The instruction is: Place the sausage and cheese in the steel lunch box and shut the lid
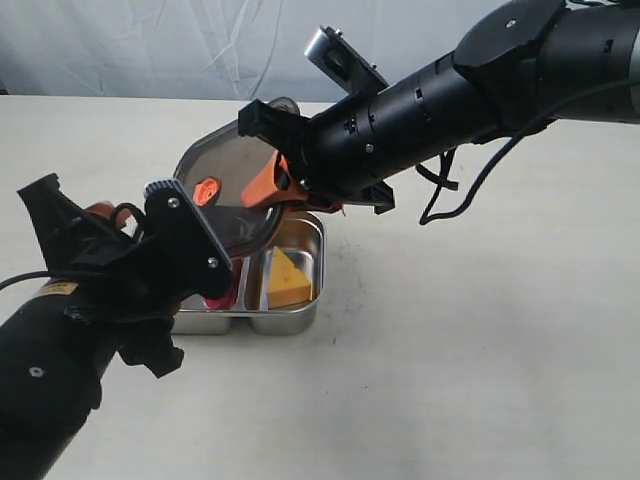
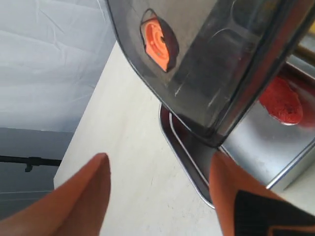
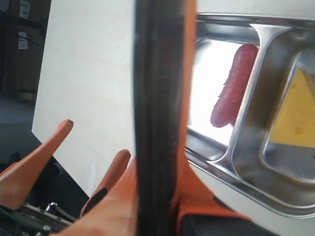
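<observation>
On the surface (image 1: pixel 480 330) sits the box (image 1: pixel 290 322), with the lid (image 1: pixel 225 165) tilted over its far left side and not seated. The cheese (image 1: pixel 288 280) lies in the right compartment, the sausage (image 3: pixel 231 93) in the left. My right fingers (image 1: pixel 265 185) pinch the lid's edge. My left fingers (image 2: pixel 83 196) stand wide, holding nothing. I judge only laying the lid flat and pressing it shut remains.

Over sausage (image 3: pixel 231 88) compartment: tilted lid (image 1: pixel 225 185) blocks descent
Over cheese (image 1: pixel 288 278) compartment: open from above
Sausage side of steel lunch box (image 1: pixel 300 322): left arm (image 1: pixel 110 290) crowds it
Cheese side, on table (image 1: pixel 480 330): free room
</observation>
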`<state>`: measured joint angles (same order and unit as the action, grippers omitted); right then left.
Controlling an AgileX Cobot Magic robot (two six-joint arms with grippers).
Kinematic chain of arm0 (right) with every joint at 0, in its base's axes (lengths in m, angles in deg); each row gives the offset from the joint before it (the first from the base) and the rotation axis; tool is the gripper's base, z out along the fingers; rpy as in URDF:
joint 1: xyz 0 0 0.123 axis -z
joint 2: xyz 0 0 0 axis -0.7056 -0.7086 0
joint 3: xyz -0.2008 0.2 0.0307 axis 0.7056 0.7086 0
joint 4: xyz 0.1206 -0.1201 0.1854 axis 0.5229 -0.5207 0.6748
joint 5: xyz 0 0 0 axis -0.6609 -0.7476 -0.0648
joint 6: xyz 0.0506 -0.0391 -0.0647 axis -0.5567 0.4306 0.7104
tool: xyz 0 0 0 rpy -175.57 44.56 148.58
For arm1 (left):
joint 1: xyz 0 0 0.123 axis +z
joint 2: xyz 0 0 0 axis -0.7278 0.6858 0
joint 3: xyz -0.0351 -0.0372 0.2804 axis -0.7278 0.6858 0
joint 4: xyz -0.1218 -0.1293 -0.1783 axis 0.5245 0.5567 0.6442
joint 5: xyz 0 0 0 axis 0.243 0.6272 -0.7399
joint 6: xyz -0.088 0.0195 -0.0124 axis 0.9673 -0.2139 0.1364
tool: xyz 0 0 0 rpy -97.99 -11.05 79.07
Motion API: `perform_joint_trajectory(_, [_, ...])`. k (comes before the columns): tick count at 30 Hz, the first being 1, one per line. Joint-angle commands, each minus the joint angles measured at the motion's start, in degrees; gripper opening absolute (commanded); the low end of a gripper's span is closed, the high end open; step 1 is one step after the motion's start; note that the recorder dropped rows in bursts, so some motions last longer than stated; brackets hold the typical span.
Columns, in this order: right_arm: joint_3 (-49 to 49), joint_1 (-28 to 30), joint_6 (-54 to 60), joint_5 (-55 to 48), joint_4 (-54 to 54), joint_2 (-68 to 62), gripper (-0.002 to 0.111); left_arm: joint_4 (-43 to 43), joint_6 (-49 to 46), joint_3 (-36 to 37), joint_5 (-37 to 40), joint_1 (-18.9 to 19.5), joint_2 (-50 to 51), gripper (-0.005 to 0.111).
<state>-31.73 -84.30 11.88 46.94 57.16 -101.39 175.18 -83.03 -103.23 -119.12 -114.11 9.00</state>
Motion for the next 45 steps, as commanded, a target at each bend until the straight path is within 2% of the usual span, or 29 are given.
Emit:
perform_joint_trajectory(1, [-0.1, 0.8, 1.8, -0.5, 3.8, 0.3, -0.001, 0.1, 3.4, -0.2, -6.7, -0.1, -0.9, 0.057])
perform_joint_trajectory(8, [-0.1, 5.2, 11.5, -9.2, 14.7, 0.3, -0.001, 0.1, 7.7, -0.2, -9.9, -0.1, -10.9, 0.052])
perform_joint_trajectory(20, [4.0, 12.1, 23.0, -22.3, 21.9, -3.2, -0.001, 0.1, 9.9, 0.1, -7.0, -0.1, -33.5, 0.048])
perform_joint_trajectory(23, [4.5, 12.1, 27.8, -28.1, 28.5, -6.7, -0.001, 0.1, 9.6, 0.1, -7.6, -0.1, -35.2, 0.044])
perform_joint_trajectory(26, [4.5, 12.1, 30.5, -29.0, 32.0, -10.0, -0.001, 0.1, 9.7, 1.1, -8.5, -0.1, -36.0, 0.041])
perform_joint_trajectory(33, [4.5, 12.1, 32.5, -29.0, 28.7, -15.0, -0.001, 0.1, 16.0, 6.0, -6.8, -0.1, -36.1, 0.039])
perform_joint_trajectory(45, [4.5, 12.1, 31.8, -29.0, 23.6, -18.3, -0.001, 0.1, 16.3, 6.2, -4.8, -0.1, -36.1, 0.039])
